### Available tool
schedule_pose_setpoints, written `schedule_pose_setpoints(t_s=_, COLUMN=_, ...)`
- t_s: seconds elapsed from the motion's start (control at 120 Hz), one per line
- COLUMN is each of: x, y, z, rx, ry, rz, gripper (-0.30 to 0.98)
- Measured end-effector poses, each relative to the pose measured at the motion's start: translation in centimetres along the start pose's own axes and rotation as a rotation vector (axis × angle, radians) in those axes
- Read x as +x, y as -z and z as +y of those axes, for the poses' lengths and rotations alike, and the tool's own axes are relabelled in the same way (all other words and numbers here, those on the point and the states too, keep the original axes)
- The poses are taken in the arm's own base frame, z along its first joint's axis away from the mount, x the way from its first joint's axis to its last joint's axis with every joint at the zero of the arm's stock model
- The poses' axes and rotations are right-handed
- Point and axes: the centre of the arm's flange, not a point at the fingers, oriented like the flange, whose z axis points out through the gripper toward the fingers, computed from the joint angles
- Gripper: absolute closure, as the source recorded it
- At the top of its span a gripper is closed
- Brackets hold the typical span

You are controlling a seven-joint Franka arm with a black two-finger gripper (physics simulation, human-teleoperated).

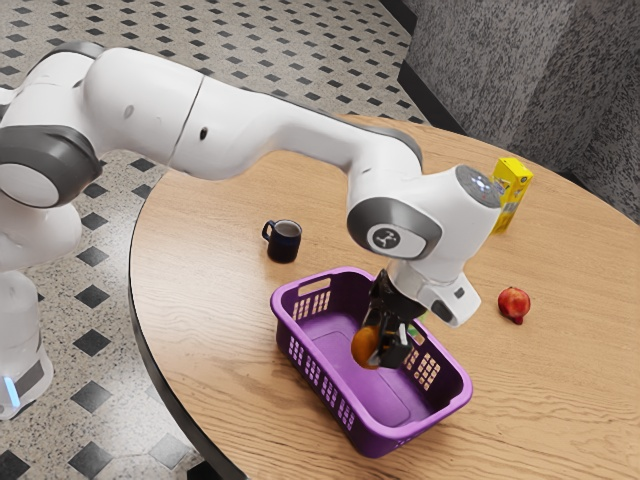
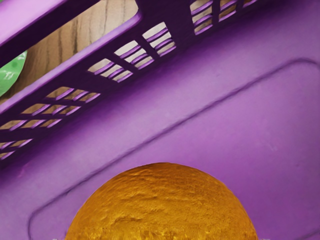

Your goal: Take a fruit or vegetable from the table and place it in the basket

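1. Orange fruit (image 1: 364, 346) is found inside the walls of the purple basket (image 1: 366, 444), gripped between the black fingers (image 1: 397, 350). Whether the basket's floor is touched cannot be told.
2. Outline is read as nearly round; no long axis can be picked out, and which way the stem end is pointed cannot be told.
3. In the exterior view, the fruit is partly covered by the fingers. The hand is seen reaching down over the basket's long wall on the exterior view's right.
4. In the wrist view, pitted skin is made out on the fruit's rounded top, and a groove is traced along the basket's floor. Wood grain is glimpsed through the slotted wall.
5. A green thing (image 2: 9, 74), kind not identified, is noted outside that wall; the wall is set between it and the fruit.
6. On the wooden surface (image 1: 200, 330), a dark mug (image 1: 284, 242) is recorded near the basket, its handle turned toward the exterior view's left. A red fruit (image 1: 514, 302) is sighted apart from the basket, on the exterior view's right. Farther back, an upright yellow carton (image 1: 512, 188) is partly hidden by the arm.
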Motion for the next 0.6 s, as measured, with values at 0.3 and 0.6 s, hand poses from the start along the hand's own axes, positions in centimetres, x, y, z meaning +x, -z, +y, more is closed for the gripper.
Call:
schedule_pose_setpoints(t_s=0.3, x=-0.3, y=2.1, z=-0.3, rx=0.036, ry=-0.016, rz=0.055, gripper=0.04)
schedule_pose_setpoints(t_s=0.6, x=-7.4, y=21.7, z=-1.4, rx=0.031, ry=0.012, rz=0.241, gripper=0.02)
